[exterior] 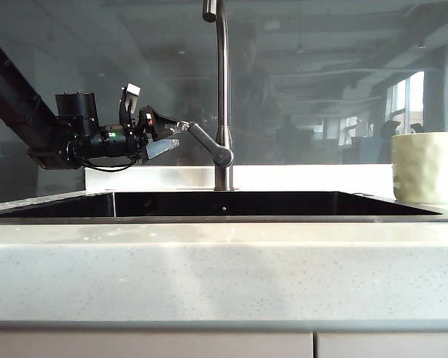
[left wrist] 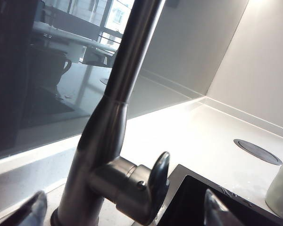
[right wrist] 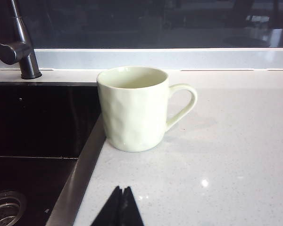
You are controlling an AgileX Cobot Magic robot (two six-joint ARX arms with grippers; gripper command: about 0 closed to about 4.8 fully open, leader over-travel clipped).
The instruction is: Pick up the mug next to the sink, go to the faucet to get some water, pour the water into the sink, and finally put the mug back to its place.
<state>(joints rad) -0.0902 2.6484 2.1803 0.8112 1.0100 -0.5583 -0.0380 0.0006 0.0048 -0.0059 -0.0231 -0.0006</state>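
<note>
One faucet, one sink, one mug. The left gripper reaches level toward the faucet's lever, fingers spread either side. The mug stands upright on the counter beside the sink's right rim; the right gripper points at it, fingers pressed together.

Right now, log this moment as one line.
left gripper: open at faucet lever | right gripper: shut, short of mug | mug: upright beside sink

The pale speckled stone countertop holds the black sink. The cream mug stands upright on it just beside the sink's rim, and the faucet rises behind the basin.
</note>
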